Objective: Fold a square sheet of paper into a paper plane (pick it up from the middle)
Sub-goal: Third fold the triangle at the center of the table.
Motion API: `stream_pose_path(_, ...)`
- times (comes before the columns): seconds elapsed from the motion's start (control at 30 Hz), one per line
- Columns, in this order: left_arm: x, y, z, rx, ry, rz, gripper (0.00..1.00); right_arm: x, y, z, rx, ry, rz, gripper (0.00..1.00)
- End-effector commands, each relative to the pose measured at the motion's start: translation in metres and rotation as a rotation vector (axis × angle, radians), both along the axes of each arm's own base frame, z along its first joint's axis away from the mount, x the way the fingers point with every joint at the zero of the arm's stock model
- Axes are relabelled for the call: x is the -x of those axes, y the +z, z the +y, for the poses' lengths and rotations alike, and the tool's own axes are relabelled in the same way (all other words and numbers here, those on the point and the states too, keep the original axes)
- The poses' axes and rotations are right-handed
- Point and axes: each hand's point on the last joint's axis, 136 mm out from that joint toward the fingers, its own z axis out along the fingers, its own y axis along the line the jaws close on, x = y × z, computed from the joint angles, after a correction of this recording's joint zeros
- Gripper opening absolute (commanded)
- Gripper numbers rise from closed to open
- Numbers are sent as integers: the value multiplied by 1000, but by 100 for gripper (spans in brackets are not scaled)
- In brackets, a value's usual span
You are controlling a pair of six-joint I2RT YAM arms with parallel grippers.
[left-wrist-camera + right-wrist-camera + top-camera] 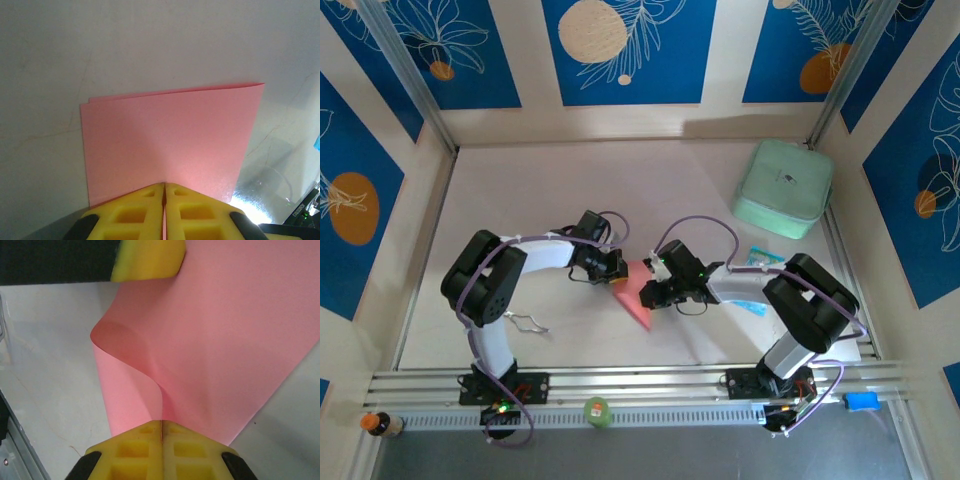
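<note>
Left claw (165,196) clenched on one edge of folded pink sheet of paper (170,135); right claw (161,432) clenched on the side across from it, with a bulge seen between them. Sheet held near centre of counter (520,190).

Risks, as judged:
- tear if claws are pulled apart
- stray crease if bulge is pressed flat
- slip if pinch is shallow

Open room at 10–12 o'clock. Mint case (783,188) at 2 o'clock and packet (760,258) at 3 o'clock to be avoided.

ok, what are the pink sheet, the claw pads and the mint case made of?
Sheet: thin paper, matte pink; it bends in a soft curl and shows a doubled edge. Claw pads: yellow, matte, moulded with square pockets; likely foam or soft rubber. Case: mint, smooth, rounded corners; plastic or coated fabric, cannot tell which.
</note>
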Motion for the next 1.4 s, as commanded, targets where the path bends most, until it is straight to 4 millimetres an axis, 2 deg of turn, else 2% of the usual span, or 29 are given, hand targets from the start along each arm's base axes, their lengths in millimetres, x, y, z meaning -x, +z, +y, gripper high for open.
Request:
stream_pose_path(0.0, 10, -8, 7, -43, 2, 37, 11, 0, 0, 0, 23, 14, 0, 1)
stream_pose_path(0.7, 10, -6, 7, -39, 4, 33, 10, 2, -14, -4, 76, 3, 16, 2)
stream_pose_path(1.0, 10, -6, 7, -39, 4, 32, 10, 3, 0, -3, 65, 15, -16, 2)
stream_pose_path(1.37, 10, -5, 8, -40, 4, 28, 10, 4, -4, -3, 73, 14, -9, 1)
